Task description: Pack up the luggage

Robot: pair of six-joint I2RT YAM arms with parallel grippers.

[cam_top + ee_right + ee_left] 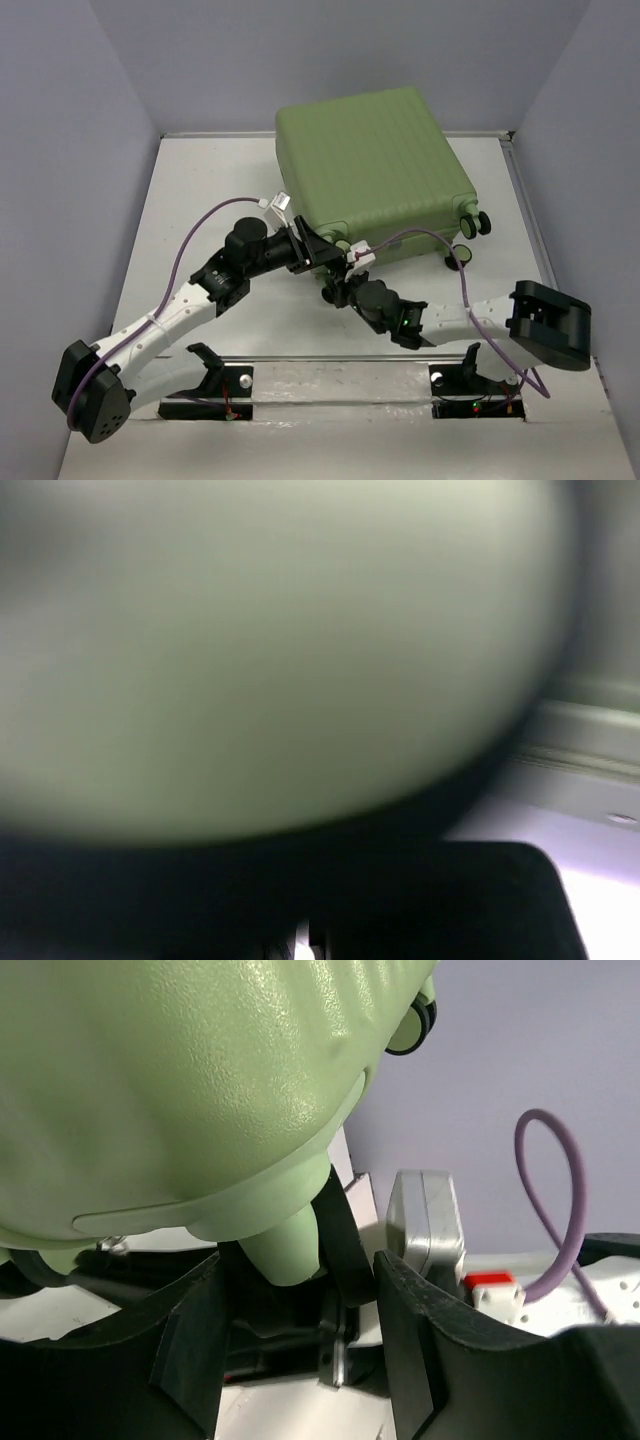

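Note:
The luggage (375, 170) is a large light-green ribbed suitcase lying closed and flat at the back middle of the table, with black wheels (478, 225) along its near edge. My left gripper (318, 248) is at its near left corner, closed on a wheel. In the left wrist view its fingers (400, 1340) stand either side of a green stub (290, 1250) under the shell (180, 1080). My right gripper (335, 290) is just below the suitcase's near edge, shut. The right wrist view is blurred: a wheel's green face (250, 630) fills it above the dark closed gripper (310, 945), and anything pinched is hidden.
Grey walls enclose the white table (200, 220) on three sides. The two grippers sit close together at the suitcase's near edge. The right arm's elbow (550, 325) lies low at the right. Purple cables (190, 240) loop over both arms. Both bases (220, 380) stand at the near edge.

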